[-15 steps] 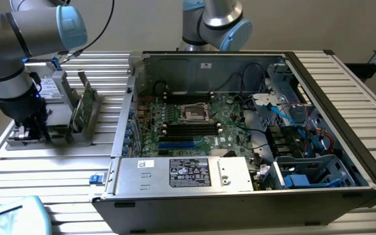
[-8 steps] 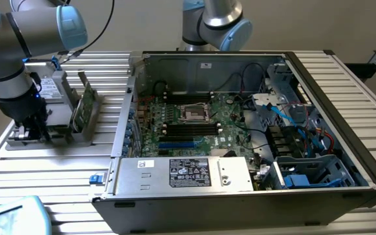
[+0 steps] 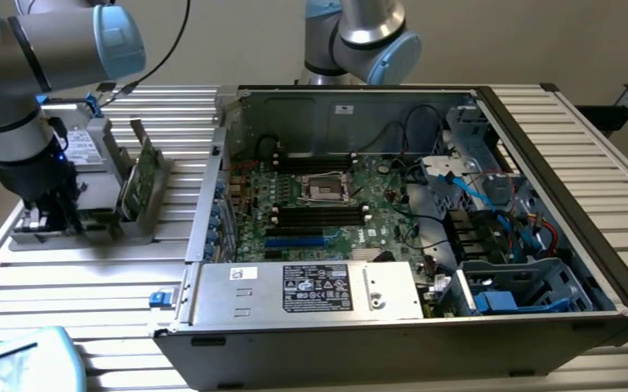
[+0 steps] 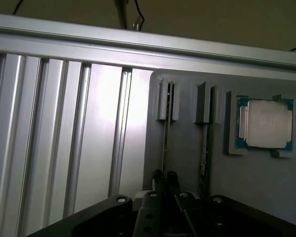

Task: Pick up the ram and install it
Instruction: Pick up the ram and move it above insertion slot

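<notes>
- The gripper (image 4: 165,178) is down over the grey holder (image 4: 183,148), its fingers pinched together on the thin edge of the ram (image 4: 166,140).
- The ram stands on edge, its far end seated in the holder's bracket.
- A second card (image 4: 204,148) stands in the neighbouring slot, with a silver chip (image 4: 265,123) beyond it.
- The holder is at the exterior view's left, beside the open computer case (image 3: 325,94).
</notes>
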`<state>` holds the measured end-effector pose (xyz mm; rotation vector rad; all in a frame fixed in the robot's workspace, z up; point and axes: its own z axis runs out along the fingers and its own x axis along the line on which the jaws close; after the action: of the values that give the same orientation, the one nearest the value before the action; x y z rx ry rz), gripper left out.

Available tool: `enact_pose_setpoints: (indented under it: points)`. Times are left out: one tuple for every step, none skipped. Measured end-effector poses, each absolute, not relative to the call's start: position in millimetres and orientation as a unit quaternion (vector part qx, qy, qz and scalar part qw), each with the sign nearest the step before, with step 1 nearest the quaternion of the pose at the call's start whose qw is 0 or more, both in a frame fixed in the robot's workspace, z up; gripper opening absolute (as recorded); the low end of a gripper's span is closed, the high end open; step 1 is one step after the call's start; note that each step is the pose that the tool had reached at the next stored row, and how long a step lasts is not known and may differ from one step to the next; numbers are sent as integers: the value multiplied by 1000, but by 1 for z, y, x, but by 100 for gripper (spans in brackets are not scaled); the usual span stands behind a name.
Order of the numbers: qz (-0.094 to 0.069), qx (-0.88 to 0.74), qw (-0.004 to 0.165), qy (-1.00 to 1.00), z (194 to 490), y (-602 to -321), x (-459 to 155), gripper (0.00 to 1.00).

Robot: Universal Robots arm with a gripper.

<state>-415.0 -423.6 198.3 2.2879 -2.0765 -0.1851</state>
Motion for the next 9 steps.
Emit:
enact_pose_setpoints:
  points:
    - [-60,739,23,-671,199,-424,-415,14]
    - [-60,739,23,-671,199,-424,-415,14]
    - [-60,739,23,-671,199,-424,-415,14]
    - [-60,739,24,-671,200,-424,-415,14]
    - [-60,739,24,-671,200,-424,-415,14]
    - [-60,739,24,-671,200,-424,-415,14]
    - [-60,739,24,-671,200,-424,-414,14]
    - [-60,739,24,-671,201,-424,-414,14]
    - [-60,739,24,-671,201,-424,-414,14]
